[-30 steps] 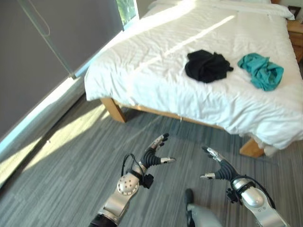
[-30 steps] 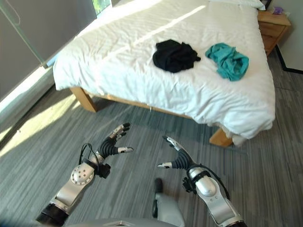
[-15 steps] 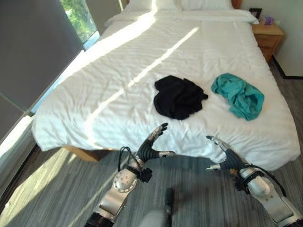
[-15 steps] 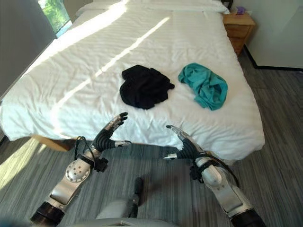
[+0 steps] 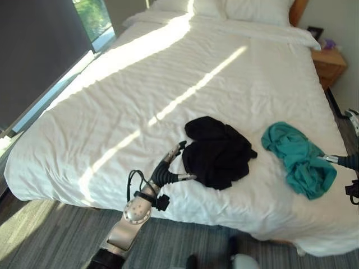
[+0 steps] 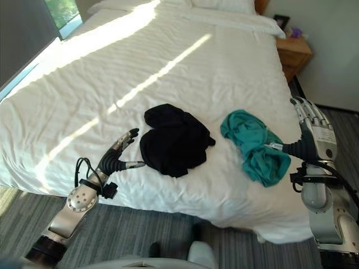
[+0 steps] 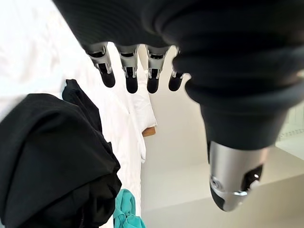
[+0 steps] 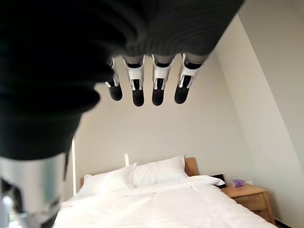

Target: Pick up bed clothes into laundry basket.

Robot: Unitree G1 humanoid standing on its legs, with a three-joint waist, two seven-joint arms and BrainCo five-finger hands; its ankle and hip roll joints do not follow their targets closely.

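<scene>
On the white bed (image 5: pixel 168 73), near edge, I log two items of clothing. Item one: black garment (image 5: pixel 217 152), crumpled, mid-bed. Item two: teal garment (image 5: pixel 300 159), crumpled, to its right, apart from it. I can read no writing or label on either.

My left hand (image 5: pixel 167 171): fingers straight and spread, holding nothing, just left of the black garment, thumb tip at its edge; the left wrist view puts the black cloth right beside the fingers (image 7: pixel 128 78).

My right hand (image 6: pixel 311 131): raised at the bed's right side, fingers straight, empty, thumb near the teal garment's right edge.

Far right: wooden nightstand (image 6: pixel 293 53). Far end: white pillows (image 5: pixel 255 10).
</scene>
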